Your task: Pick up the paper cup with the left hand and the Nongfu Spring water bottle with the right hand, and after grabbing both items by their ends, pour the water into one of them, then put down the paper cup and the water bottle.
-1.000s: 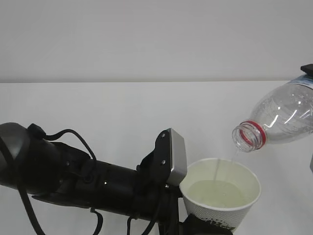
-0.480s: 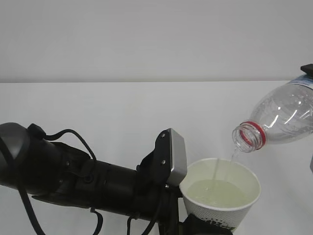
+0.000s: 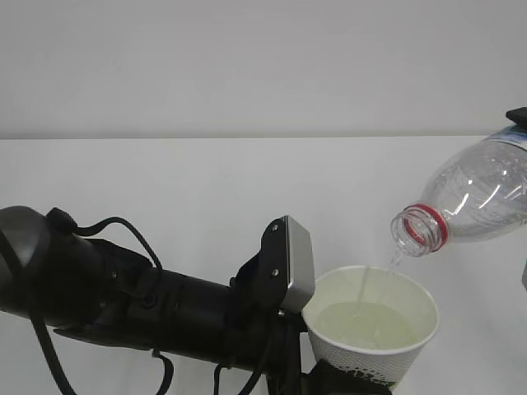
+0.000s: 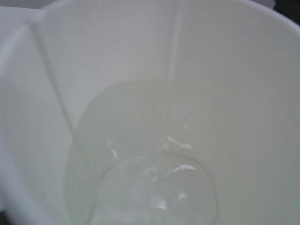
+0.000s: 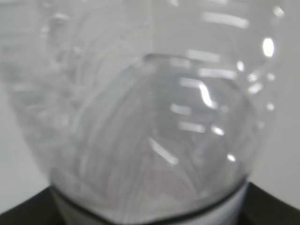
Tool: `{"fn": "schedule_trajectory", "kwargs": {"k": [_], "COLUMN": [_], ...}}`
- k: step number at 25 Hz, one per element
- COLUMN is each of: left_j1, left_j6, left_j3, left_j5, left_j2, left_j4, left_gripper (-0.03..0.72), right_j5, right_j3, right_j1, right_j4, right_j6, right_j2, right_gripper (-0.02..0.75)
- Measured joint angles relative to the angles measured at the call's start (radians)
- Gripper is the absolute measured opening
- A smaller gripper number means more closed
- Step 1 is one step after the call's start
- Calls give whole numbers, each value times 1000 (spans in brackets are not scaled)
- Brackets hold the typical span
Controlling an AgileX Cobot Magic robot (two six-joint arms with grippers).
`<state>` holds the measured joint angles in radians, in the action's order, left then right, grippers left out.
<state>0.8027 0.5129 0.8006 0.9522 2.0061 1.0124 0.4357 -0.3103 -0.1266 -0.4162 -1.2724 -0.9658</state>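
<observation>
My left arm (image 3: 123, 309), black and draped with cables, reaches in from the left edge of the exterior view, a grey rectangular block (image 3: 296, 263) sitting at its wrist. Just beyond that block stands the small white tapered paper cup (image 3: 372, 325), upright, its base low in the frame where my left gripper (image 3: 346, 383) meets it. A sliver of dark green logo shows at the cup's bottom edge. My left jaws stand partly apart around the cup's lower end, holding it; the fingers themselves are mostly cut off by the frame.

Inside the cup lies the clear water (image 3: 366, 322), faintly greenish against the cream-white wall, filling the lower part. My left wrist camera looks straight down into it: the pale wall (image 4: 56, 93) all around, the pool (image 4: 150, 178) glinting, and a thin stream (image 4: 173, 51) running down.

Above and to the right of the cup hangs the clear ribbed plastic bottle (image 3: 469, 202), tilted mouth-down, its red neck ring (image 3: 435, 226) and open mouth (image 3: 410, 232) just over the cup's right rim. The stream falls from that mouth into the cup.

My right gripper (image 3: 517, 115) shows only as a black edge at the bottle's far end. My right wrist camera is filled by the bottle's ribbed body (image 5: 154, 117); the jaws sit partly apart, clamped on the bottle.
</observation>
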Motion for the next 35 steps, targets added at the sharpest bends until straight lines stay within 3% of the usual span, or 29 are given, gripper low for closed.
{"fn": "schedule_trajectory", "kwargs": {"k": [35], "left_j1": [0], "left_j6": [0], "left_j3": [0], "left_j5": [0], "left_j2": [0], "left_j4": [-2], "left_gripper": [501], "right_j5": [0], "right_j3": [0], "right_j1": [0], "right_j4": [9], "right_j6": [-2], "right_j2": [0], "right_gripper": [432]}}
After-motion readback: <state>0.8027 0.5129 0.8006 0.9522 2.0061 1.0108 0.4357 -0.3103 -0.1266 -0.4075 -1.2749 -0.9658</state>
